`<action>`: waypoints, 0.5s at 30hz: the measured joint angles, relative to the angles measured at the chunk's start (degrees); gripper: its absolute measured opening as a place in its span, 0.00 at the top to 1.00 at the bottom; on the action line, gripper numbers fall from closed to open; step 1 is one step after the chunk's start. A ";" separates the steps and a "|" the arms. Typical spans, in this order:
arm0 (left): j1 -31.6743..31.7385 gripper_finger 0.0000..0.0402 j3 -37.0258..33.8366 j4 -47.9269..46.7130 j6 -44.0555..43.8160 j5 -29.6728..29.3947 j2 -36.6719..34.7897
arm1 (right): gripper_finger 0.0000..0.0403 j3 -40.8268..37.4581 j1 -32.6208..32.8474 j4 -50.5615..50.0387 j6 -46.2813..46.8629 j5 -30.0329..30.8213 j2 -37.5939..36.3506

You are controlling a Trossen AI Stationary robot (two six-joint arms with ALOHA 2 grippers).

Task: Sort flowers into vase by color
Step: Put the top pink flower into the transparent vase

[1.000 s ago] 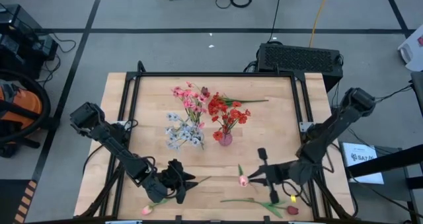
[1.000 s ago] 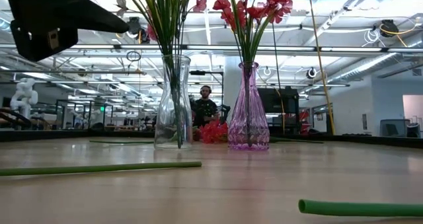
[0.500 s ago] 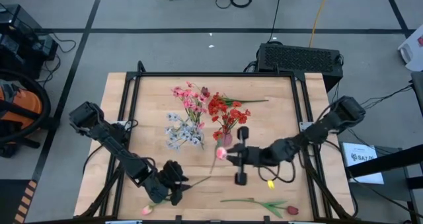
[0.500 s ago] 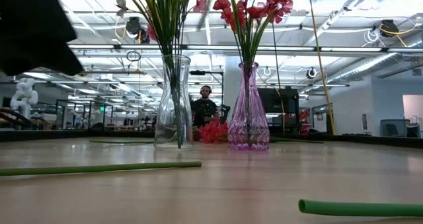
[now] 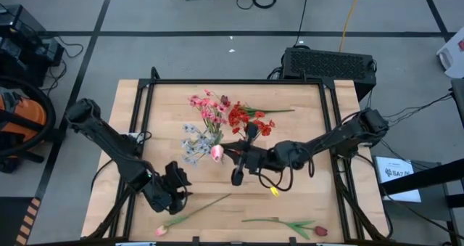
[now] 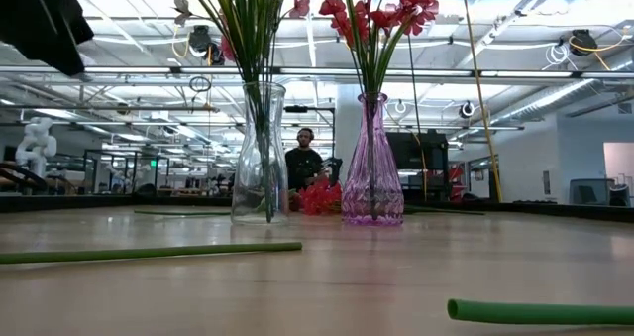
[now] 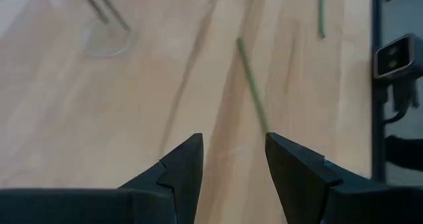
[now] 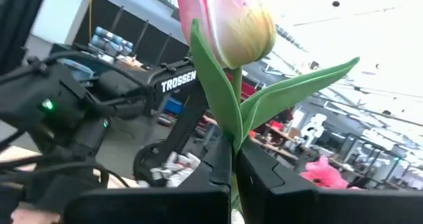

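The right gripper, fingers clenched on a pink tulip, holds its bloom just beside the clear vase; left gripper hovers released.

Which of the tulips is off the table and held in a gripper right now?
The pink tulip clamped in the right gripper beside the vases; the other pink tulip and the red tulip lie on the table's near edge.

two vases (both filled), two loose tulips, two grippers
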 joint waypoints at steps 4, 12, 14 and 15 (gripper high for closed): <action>-0.07 0.57 0.00 -2.86 0.04 0.07 -2.47 | 1.00 0.02 -0.76 -2.65 0.33 -0.25 -0.04; -0.07 0.57 0.00 -4.69 0.09 2.17 -3.99 | 1.00 0.02 -1.02 -6.78 4.48 -5.98 1.96; -0.07 0.57 0.00 -5.53 0.06 2.23 -4.04 | 1.00 0.02 -1.05 -6.56 5.29 -6.36 3.83; -0.07 0.57 0.00 -5.82 0.04 2.25 -4.02 | 1.00 -0.01 -1.05 -6.07 5.74 -6.36 4.81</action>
